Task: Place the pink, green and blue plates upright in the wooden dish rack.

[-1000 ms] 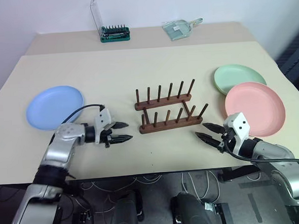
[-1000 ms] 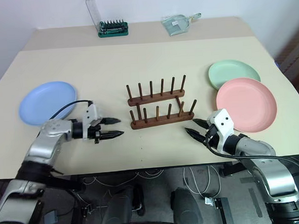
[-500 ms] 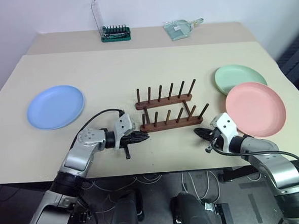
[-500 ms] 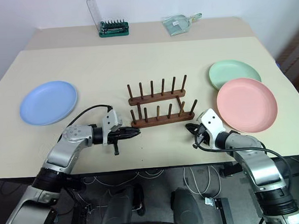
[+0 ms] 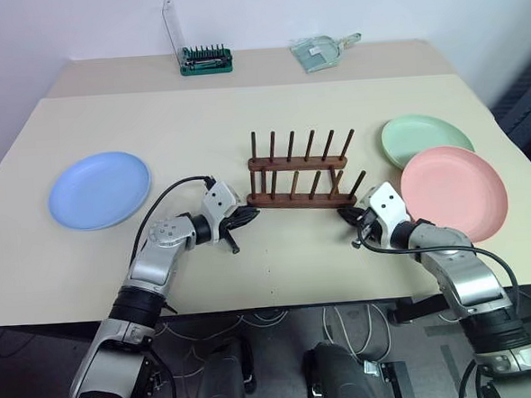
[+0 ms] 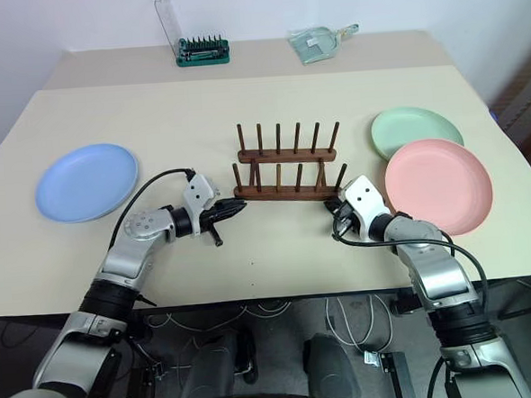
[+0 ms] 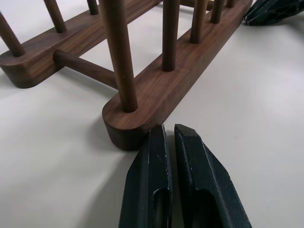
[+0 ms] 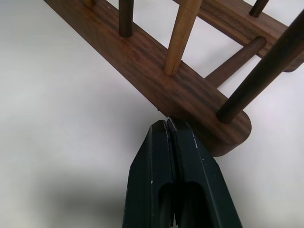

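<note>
Table: a wide beige tabletop [image 5: 198, 122], with a second beige surface butted against its far edge.
Rack: the small dark brown wooden dish rack [image 5: 298, 168] stands near the middle of the table, two parallel base rails joined by crossbars, each rail carrying a row of thin upright pegs. No plate is in it.
Left gripper: the left gripper [image 5: 246, 218] lies low over the table at the rack's left end. Its two black fingers are pressed together with nothing between them. In the left wrist view the fingertips [image 7: 159, 137] meet the rounded end of the nearer rail.
Right gripper: the right gripper [image 5: 347, 212] sits at the rack's right end, fingers also clenched on nothing. In the right wrist view its tips [image 8: 168, 127] touch the side of the nearer rail close to its rounded end.
Blue plate: a round light blue plate [image 5: 98, 189] lies flat on the left side of the table, well apart from the rack.
Green plate: a round pale green plate [image 5: 424, 139] lies flat to the right of the rack.
Pink plate: a round pink plate [image 5: 454, 192] lies flat just in front of the green one, overlapping its near edge.
Far edge: a green screwdriver-bit holder [image 5: 205, 59] with a clear lid raised, and a pale green dustpan [image 5: 319, 49].
</note>
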